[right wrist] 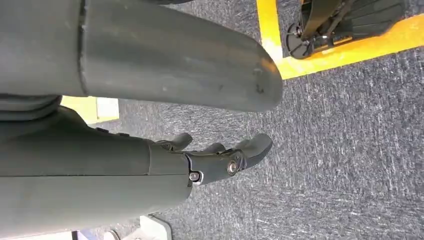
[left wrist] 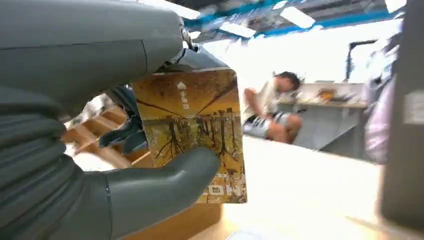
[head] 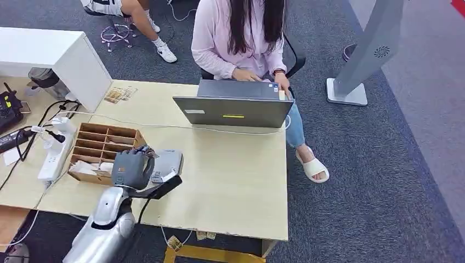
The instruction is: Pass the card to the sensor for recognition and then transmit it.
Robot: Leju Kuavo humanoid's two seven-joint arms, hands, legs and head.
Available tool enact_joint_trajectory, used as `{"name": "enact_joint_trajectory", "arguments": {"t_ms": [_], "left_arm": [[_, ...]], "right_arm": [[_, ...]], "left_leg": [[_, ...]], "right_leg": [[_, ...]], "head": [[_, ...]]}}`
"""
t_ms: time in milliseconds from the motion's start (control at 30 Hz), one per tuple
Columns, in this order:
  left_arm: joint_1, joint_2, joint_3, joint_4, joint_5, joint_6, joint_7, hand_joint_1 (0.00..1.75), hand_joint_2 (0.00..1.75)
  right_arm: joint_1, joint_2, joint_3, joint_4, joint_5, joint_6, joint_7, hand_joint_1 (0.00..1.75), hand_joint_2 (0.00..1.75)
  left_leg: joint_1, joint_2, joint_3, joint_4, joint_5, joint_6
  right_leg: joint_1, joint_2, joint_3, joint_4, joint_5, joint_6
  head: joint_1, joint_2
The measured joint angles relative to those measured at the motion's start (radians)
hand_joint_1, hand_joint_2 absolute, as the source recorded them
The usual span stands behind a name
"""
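Observation:
My left hand (head: 131, 167) hovers over the grey sensor pad (head: 169, 162) on the desk, beside the wooden box. In the left wrist view the same hand (left wrist: 100, 150) pinches a yellow-brown card (left wrist: 197, 130) printed with trees, thumb across its face and held upright. The card itself is hidden under the hand in the head view. My right hand (right wrist: 220, 160) hangs beside my body over the grey carpet, fingers apart and holding nothing.
A wooden compartment box (head: 101, 145) with cards stands left of the sensor. A laptop (head: 233, 107) sits at the desk's far side with a person (head: 241, 38) sitting behind it. A white power strip (head: 55, 153) and cables lie at left. Another person sits farther back.

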Motion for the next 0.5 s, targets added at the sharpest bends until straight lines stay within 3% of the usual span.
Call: {"name": "enact_joint_trajectory", "arguments": {"t_ms": [500], "left_arm": [[0.01, -0.019, 0.033, 0.047, -0.039, 0.0, -0.054, 1.75, 1.75]], "right_arm": [[0.0, 0.0, 0.0, 0.0, -0.014, 0.01, 0.0, 0.0, 0.0]], "left_leg": [[0.0, 0.0, 0.0, 0.0, 0.0, 0.0]], "right_leg": [[0.0, 0.0, 0.0, 0.0, 0.0, 0.0]], "head": [[0.0, 0.0]]}}
